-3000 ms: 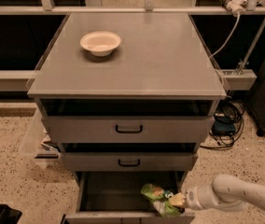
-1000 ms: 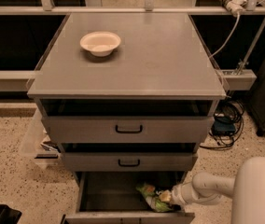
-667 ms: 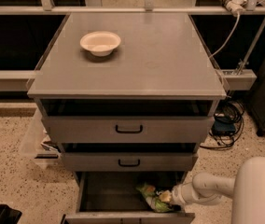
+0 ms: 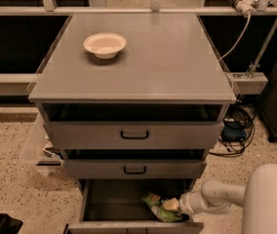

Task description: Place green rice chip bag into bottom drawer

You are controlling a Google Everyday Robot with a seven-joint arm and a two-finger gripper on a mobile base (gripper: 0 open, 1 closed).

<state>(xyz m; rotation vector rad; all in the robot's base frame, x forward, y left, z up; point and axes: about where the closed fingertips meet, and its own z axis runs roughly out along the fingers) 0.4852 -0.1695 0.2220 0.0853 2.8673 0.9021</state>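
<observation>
Together in drawer [image 4: 110, 203]: bag [image 4: 157, 210], end effector [image 4: 176, 206]

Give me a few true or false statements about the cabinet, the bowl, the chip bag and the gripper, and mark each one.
1. The white bowl sits on the cabinet top, toward its far left corner in the camera view. True.
2. The bottom drawer is pushed shut. False: it is pulled open, with its dark inside showing.
3. The green rice chip bag lies on the cabinet top beside the bowl. False: it is inside the bottom drawer, toward the drawer's right side.
4. The gripper reaches into the bottom drawer from the right and is at the bag. True.
</observation>
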